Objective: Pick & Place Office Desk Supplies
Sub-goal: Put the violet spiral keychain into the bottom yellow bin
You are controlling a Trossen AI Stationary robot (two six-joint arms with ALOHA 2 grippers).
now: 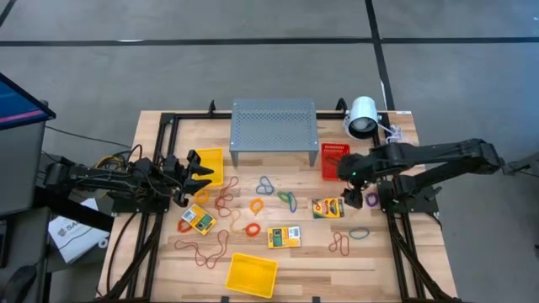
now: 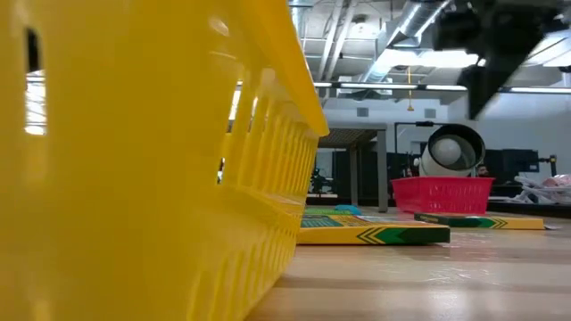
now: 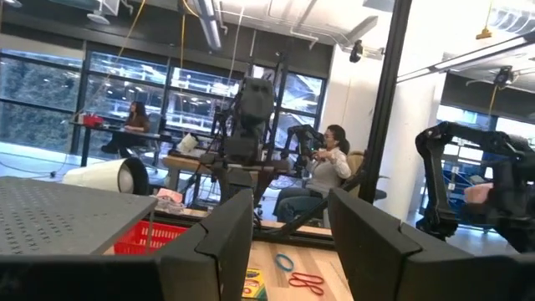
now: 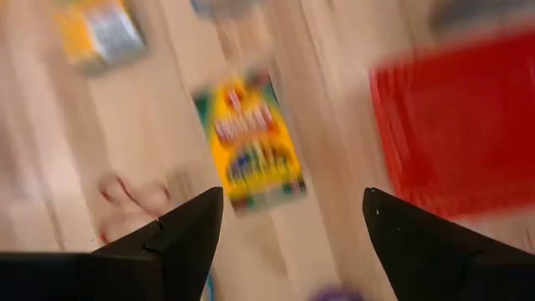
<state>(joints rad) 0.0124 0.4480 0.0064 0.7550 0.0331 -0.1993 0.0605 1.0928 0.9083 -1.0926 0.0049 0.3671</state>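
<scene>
The right gripper [image 4: 292, 221] hangs above the right half of the table with its jaws spread wide and nothing between them. In the right wrist view, one crayon box [image 4: 251, 140] lies flat on the wood directly beyond the gap between the two fingers, apart from both. The red basket [image 4: 451, 125] sits just beside that box.

In the high view, the same crayon box [image 1: 328, 208] lies below and slightly left of the right gripper [image 1: 352, 199], with the red basket [image 1: 334, 160] behind it. A purple rubber band [image 1: 371, 199] lies just beside the gripper, and a blue rubber band [image 1: 360, 233] and a red rubber band [image 1: 339, 244] lie nearer the table's front edge.

Two more crayon boxes [image 1: 284, 236] [image 1: 196, 220] lie toward the centre and left of the table. Loose rubber bands [image 1: 253, 205] are scattered between them. A yellow basket [image 1: 251, 274] sits at the front edge.

The left gripper [image 1: 200, 176] waits over the left side of the table, next to a second yellow basket [image 1: 210, 165]. Its jaws are parted and empty, as the left wrist view confirms [image 3: 288, 242].

At the far edge stand the grey perforated stand [image 1: 274, 128] and the white lamp [image 1: 363, 117].
</scene>
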